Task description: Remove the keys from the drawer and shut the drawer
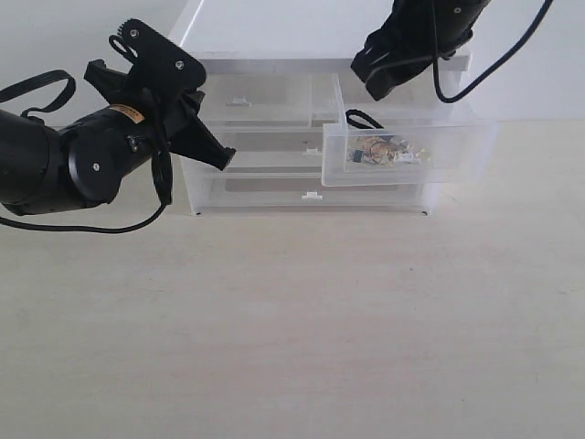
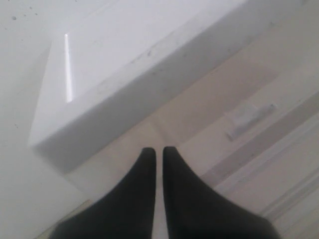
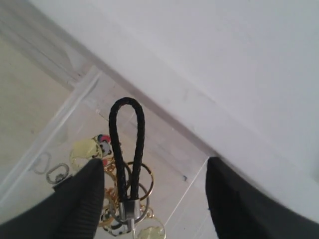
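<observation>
The clear drawer (image 1: pixel 457 165) on the cabinet's right stands pulled out. Inside it lie the keys (image 1: pixel 384 153), gold rings with small charms, their black cord loop (image 1: pixel 364 118) leaning over the back left corner. My right gripper (image 1: pixel 377 80) hangs open just above that corner, holding nothing. In the right wrist view the cord loop (image 3: pixel 127 149) stands between the spread fingers (image 3: pixel 82 199), above the gold rings (image 3: pixel 142 181) and a panda charm (image 3: pixel 103 146). My left gripper (image 1: pixel 212 151) is shut and empty in front of the cabinet's left drawers; its fingertips (image 2: pixel 147 154) nearly touch.
The white cabinet (image 1: pixel 274 37) stands at the back of the pale wooden table (image 1: pixel 292 320). Its left-hand half drawer (image 1: pixel 256 101) and the wide drawers (image 1: pixel 311 192) below are shut. A tab handle (image 2: pixel 249 117) shows in the left wrist view. Black cables trail from both arms.
</observation>
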Motion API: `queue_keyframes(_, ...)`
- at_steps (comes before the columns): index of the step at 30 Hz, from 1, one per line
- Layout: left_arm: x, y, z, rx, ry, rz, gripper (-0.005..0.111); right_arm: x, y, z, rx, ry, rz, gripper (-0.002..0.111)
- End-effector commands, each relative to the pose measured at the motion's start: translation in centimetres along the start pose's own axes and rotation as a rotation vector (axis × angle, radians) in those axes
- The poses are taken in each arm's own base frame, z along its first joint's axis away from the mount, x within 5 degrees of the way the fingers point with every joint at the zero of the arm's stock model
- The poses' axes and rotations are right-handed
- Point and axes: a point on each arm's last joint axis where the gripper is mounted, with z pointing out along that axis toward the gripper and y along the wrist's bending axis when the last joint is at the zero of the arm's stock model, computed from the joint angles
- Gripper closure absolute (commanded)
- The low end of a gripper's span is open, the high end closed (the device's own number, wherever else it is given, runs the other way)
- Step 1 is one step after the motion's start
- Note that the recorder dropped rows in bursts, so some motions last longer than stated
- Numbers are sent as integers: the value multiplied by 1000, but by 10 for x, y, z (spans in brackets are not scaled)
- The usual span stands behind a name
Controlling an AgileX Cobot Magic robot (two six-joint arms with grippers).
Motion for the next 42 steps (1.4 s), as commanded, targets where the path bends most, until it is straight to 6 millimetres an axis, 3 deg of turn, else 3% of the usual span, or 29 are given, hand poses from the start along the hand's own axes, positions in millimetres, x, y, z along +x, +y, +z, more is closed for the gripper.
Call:
queue_keyframes(1, -3, 5, 2, -43, -28, -24, 103, -2, -2, 5, -18, 37, 24, 54)
queue_keyframes(25, -3, 5, 2, -43, -28, -47, 103, 2, 5, 50, -110, 112, 67, 55)
queue_keyframes(31, -3, 5, 2, -43, -28, -47, 103, 10, 7, 65, -123, 183, 60, 70)
queue_keyframes(35, -3, 5, 2, -43, -28, -47, 103, 10, 6, 67, -118, 188, 56, 72)
queue_keyframes(36, -3, 5, 2, -43, -28, -47, 103, 10, 6, 67, -117, 188, 55, 76)
queue_keyframes(40, -3, 5, 2, -43, -28, -47, 103, 11, 4, 67, -93, 197, 28, 109)
queue_keyframes(42, -3, 5, 2, -43, -28, -47, 103, 11, 3, 67, -91, 197, 14, 108)
